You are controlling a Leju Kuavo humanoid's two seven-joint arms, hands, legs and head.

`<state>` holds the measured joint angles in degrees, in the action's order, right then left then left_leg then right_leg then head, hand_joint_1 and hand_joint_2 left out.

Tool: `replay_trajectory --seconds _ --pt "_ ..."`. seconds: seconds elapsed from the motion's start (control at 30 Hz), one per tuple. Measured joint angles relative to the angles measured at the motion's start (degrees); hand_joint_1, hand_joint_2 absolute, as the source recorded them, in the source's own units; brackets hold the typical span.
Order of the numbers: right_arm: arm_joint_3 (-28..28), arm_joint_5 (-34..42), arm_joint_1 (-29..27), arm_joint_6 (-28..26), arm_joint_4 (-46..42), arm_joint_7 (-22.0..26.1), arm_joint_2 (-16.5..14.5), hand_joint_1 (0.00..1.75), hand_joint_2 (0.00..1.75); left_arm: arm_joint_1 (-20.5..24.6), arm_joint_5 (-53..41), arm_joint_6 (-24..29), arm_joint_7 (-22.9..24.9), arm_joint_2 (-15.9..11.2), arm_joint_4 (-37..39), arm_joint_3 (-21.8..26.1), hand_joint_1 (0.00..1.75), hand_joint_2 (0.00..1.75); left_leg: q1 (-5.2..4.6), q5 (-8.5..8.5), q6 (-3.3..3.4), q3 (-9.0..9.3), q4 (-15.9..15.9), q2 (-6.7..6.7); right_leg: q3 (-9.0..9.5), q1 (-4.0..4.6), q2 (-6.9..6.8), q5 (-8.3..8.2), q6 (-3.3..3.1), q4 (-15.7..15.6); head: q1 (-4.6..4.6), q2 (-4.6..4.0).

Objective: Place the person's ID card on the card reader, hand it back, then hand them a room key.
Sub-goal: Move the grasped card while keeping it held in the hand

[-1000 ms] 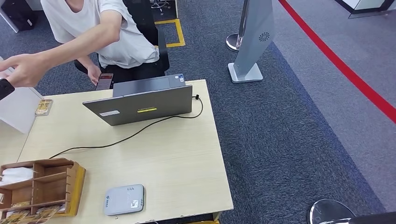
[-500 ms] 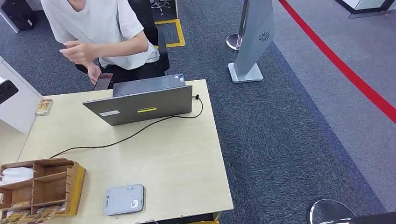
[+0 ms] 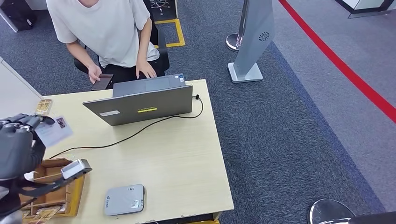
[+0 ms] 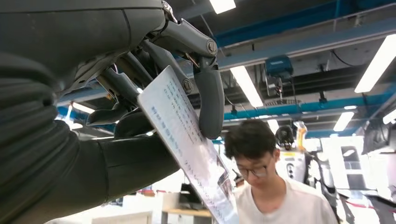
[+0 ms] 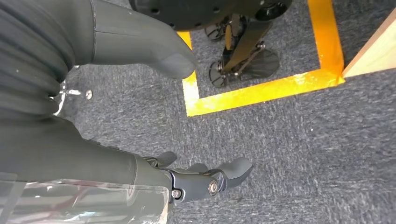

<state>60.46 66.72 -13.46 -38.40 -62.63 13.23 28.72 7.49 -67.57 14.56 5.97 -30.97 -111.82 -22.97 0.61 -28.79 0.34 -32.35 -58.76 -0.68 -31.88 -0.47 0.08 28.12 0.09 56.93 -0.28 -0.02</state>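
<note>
ID card point(image 3: 54, 130) sits pinched in your left hand point(image 3: 18, 144), raised over the left edge of the desk point(image 3: 177, 158), above the wooden organizer point(image 3: 56, 186). In the left wrist view the card point(image 4: 187, 140) is clamped between the thumb and the dark fingers point(image 4: 210, 100), its printed face tilted toward the camera, with the person point(image 4: 266, 182) behind it.

Your card reader point(image 3: 124, 199), a flat grey box, lies at the near edge of the desk, just beside the organizer and well apart from the card. An open laptop point(image 3: 144, 100) stands across the far side of the desk, its black cable point(image 3: 130, 135) trailing over the desktop between the laptop and the organizer. A small card point(image 3: 43, 107) lies at the far left corner of the desk. The person point(image 3: 105, 32) sits behind the laptop, one hand at its front edge, the other holding a phone point(image 3: 102, 81).

Your right hand point(image 5: 140, 112) hangs over grey carpet and yellow floor tape point(image 5: 261, 88), fingers point(image 5: 219, 179) loosely apart and holding nothing.
</note>
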Motion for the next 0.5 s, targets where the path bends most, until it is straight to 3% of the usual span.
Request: replay_trajectory --seconds 0.2,0.5 --pt "0.3 0.6 -0.6 -0.9 -4.0 -1.0 1.0 0.00 1.75 -7.8 -0.6 -3.1 1.9 3.8 -2.4 -3.7 1.75 1.75 0.02 0.00 0.01 0.03 0.0 0.01 0.02 0.00 -0.02 0.00 0.00 0.0 -0.01 0.00" --pt "0.2 -2.5 -1.1 -1.0 -6.6 -3.8 1.5 0.00 1.75 -14.2 -2.3 -7.7 5.1 9.4 -0.2 -5.5 1.75 1.75 0.03 0.00 0.01 0.02 0.0 0.02 0.02 0.01 -0.03 0.00 0.00 0.0 -0.02 0.00"
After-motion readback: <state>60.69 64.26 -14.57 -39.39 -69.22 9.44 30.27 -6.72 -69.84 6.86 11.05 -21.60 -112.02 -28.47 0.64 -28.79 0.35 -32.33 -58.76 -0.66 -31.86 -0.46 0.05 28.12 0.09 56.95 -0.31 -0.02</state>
